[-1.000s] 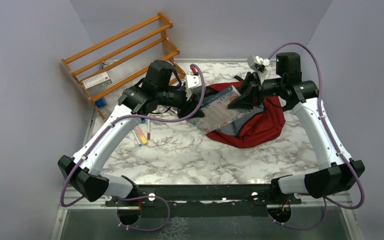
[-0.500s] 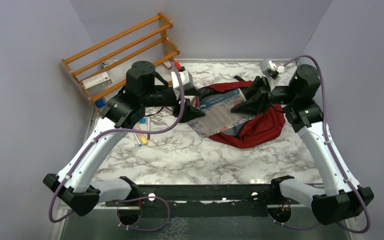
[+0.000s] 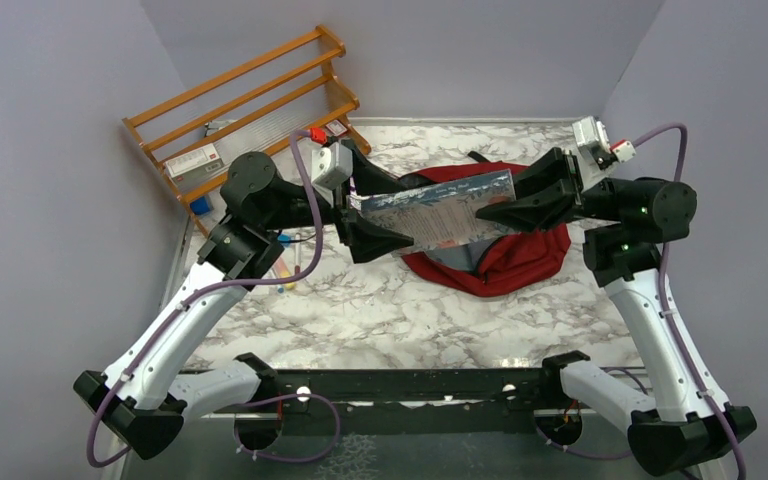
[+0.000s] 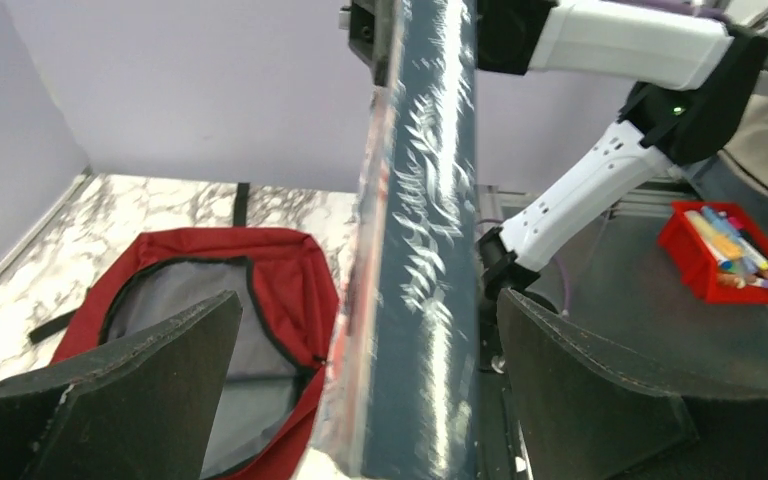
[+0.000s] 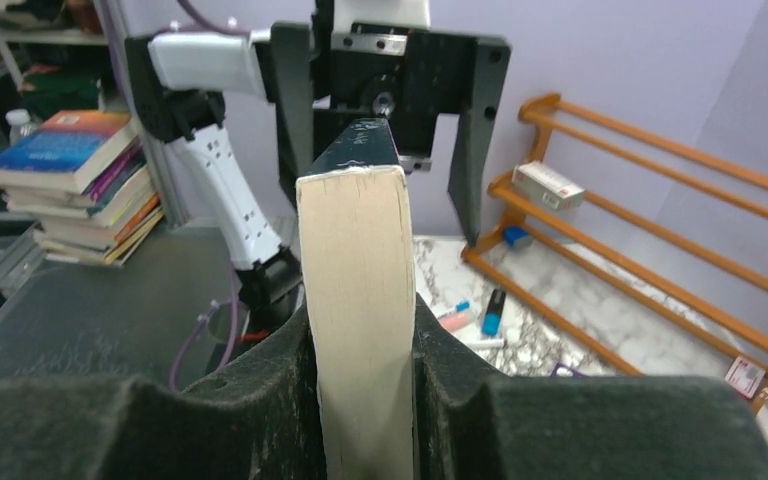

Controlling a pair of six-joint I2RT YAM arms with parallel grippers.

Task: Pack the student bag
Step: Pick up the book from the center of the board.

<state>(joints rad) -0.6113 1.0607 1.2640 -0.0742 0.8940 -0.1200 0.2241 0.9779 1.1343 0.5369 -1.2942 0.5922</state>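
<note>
The desk is white marble veined with grey, closed in by lilac walls. A wooden rack leans in the far left corner with a small box on a rail, and a few markers lie on the desk by my left arm. The student bag lies flat at the far middle of the desk, dark red, with its mouth unzipped and grey lining showing. It sits below and between both my jaws. My right jaws are clamped on one end of a dark blue book, which is held level in the air above the bag. My left jaws stand wide, with the book's other end between the fingers and touching neither. Off the desk, a red bin holds pens and a stack of books sits nearby.
</note>
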